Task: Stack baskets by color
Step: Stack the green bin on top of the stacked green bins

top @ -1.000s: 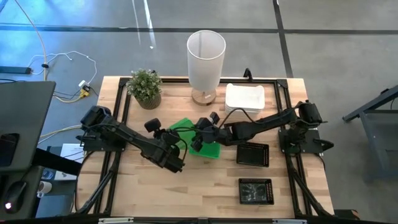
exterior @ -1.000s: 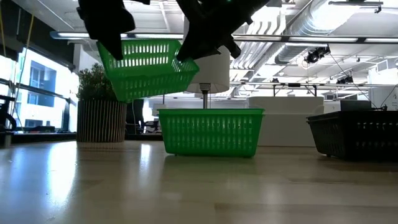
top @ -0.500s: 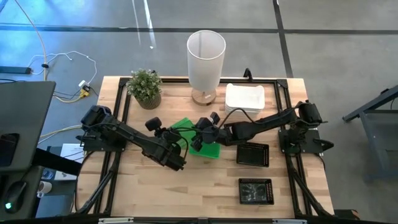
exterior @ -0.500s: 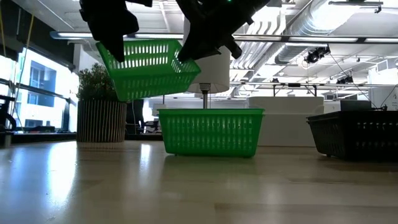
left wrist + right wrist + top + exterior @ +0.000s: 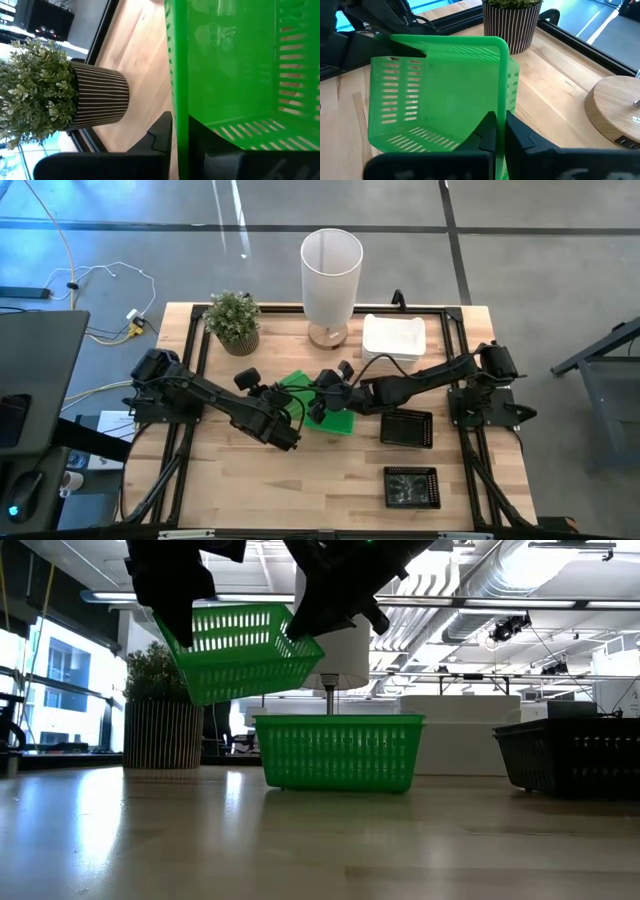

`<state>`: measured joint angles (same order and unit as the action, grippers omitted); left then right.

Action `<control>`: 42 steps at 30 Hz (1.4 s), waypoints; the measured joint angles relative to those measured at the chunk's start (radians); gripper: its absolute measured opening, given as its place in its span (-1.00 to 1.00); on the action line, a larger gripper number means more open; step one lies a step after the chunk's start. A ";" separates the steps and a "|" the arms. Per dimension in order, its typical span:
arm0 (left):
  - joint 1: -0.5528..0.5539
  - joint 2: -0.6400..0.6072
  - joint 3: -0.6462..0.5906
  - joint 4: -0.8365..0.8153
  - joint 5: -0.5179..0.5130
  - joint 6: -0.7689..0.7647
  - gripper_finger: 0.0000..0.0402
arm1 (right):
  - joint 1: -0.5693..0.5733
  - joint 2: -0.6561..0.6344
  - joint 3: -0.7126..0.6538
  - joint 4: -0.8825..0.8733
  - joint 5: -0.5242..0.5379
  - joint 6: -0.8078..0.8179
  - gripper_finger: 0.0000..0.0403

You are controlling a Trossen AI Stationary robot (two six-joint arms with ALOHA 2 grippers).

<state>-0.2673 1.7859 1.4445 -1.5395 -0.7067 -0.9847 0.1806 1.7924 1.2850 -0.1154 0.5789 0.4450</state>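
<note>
Green mesh basket tilted, lifted above second green basket; black baskets right, white stack behind.

The high camera looks straight down on the whole table, arms entering from 9 and 3 o'clock. The low camera sits at table-top height, facing level across the boards into the room, close to a raised green basket above a second green basket. The left wrist camera peers at near range along the raised basket's wall, the potted plant beside it. The right wrist camera faces the same basket from the opposite rim. All four views share that raised basket.
</note>
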 joint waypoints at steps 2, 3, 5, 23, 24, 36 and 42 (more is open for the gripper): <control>0.000 0.000 0.000 0.000 0.000 0.005 -0.92 | 0.000 0.000 0.000 0.000 0.000 0.000 -1.00; 0.000 0.000 0.000 0.000 0.000 0.002 -0.92 | 0.000 0.000 0.000 0.000 0.001 0.000 -1.00; 0.000 0.000 0.000 0.001 0.004 -0.004 -0.91 | 0.000 0.000 0.000 0.000 0.001 0.000 -1.00; -0.053 -0.018 -0.001 0.028 -0.043 0.058 -0.45 | 0.017 0.000 0.000 -0.074 0.016 0.042 -1.00; -0.061 -0.023 -0.001 0.029 -0.046 0.064 -0.45 | 0.017 0.000 0.000 -0.077 0.016 0.047 -1.00; -0.157 -0.146 -0.001 0.036 -0.064 0.106 -0.46 | -0.031 -0.003 0.000 -0.106 0.011 0.052 -1.00; -0.202 -0.216 -0.001 0.039 -0.069 0.135 -0.47 | -0.023 -0.060 0.000 -0.214 0.012 0.109 -1.00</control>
<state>-0.4691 1.5700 1.4437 -1.5002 -0.7760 -0.8492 0.1572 1.7327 1.2846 -0.3295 0.5913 0.5535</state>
